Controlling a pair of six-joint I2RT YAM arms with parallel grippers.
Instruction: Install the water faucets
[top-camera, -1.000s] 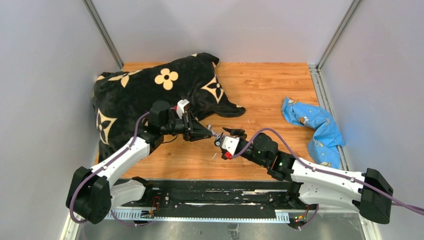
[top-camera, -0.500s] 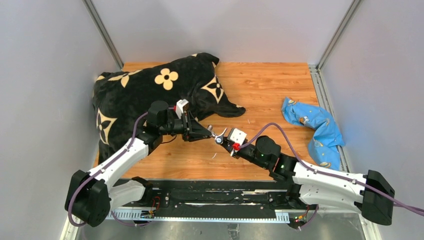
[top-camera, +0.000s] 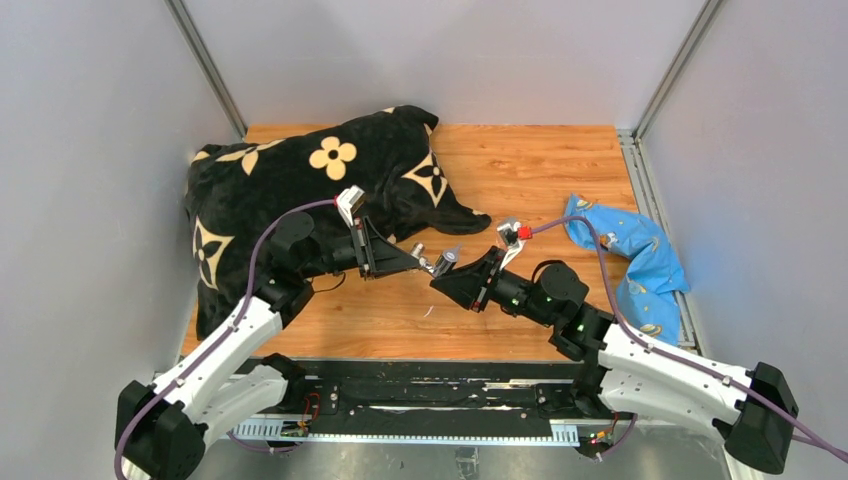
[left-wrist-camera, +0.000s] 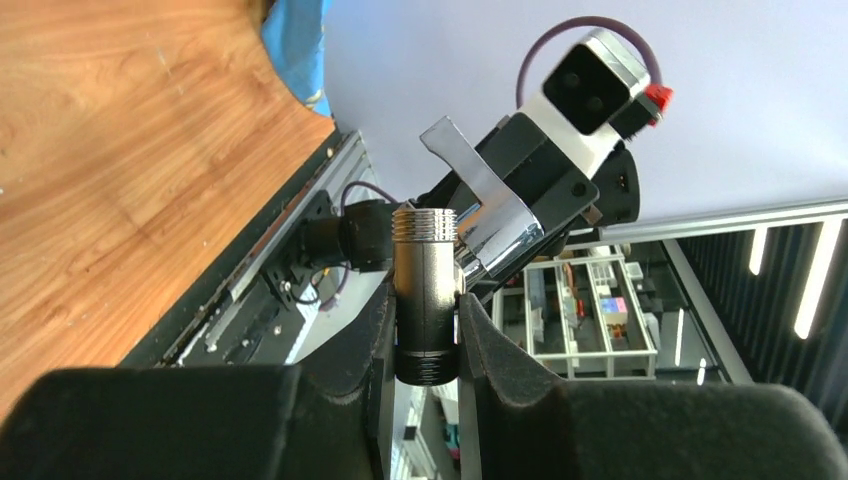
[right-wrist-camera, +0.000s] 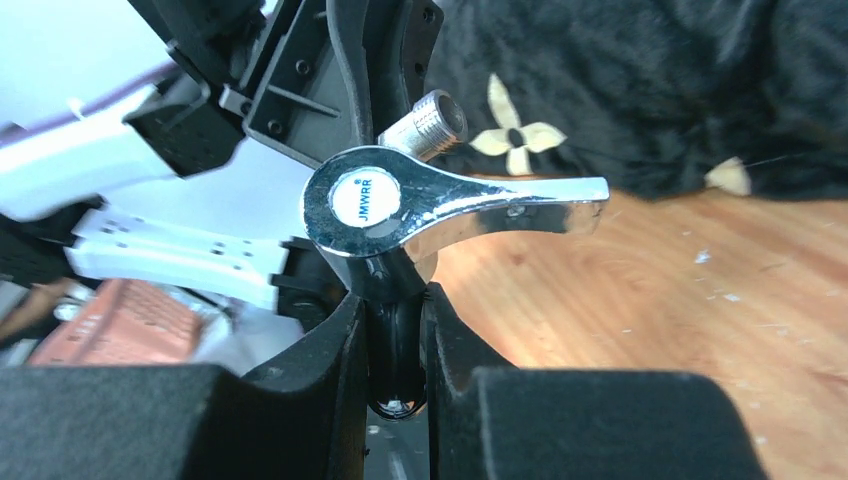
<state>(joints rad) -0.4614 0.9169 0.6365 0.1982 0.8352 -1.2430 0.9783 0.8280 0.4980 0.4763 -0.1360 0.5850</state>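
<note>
Both faucet parts are held in mid-air over the wooden table (top-camera: 530, 170). My left gripper (top-camera: 417, 262) (left-wrist-camera: 428, 322) is shut on the short stubby fitting (left-wrist-camera: 425, 285), a silver tube with a threaded end (right-wrist-camera: 428, 120) pointing away from the fingers. My right gripper (top-camera: 447, 279) (right-wrist-camera: 396, 322) is shut on the stem of the chrome tap piece (right-wrist-camera: 420, 205), whose flat lever (left-wrist-camera: 478, 190) sticks out sideways. The tap body touches the side of the fitting (top-camera: 432, 262); whether they are screwed together is hidden.
The black blanket with tan flowers (top-camera: 290, 180) lies at the back left, just behind the left gripper. The blue plastic bag (top-camera: 625, 250) lies at the right edge. Grey walls close in both sides, and a black rail (top-camera: 430, 395) runs along the near edge.
The right wrist has rolled over, so its camera swung from the near side to the upper right. The left arm rose slightly and turned. Both parts are now gripped and together.
</note>
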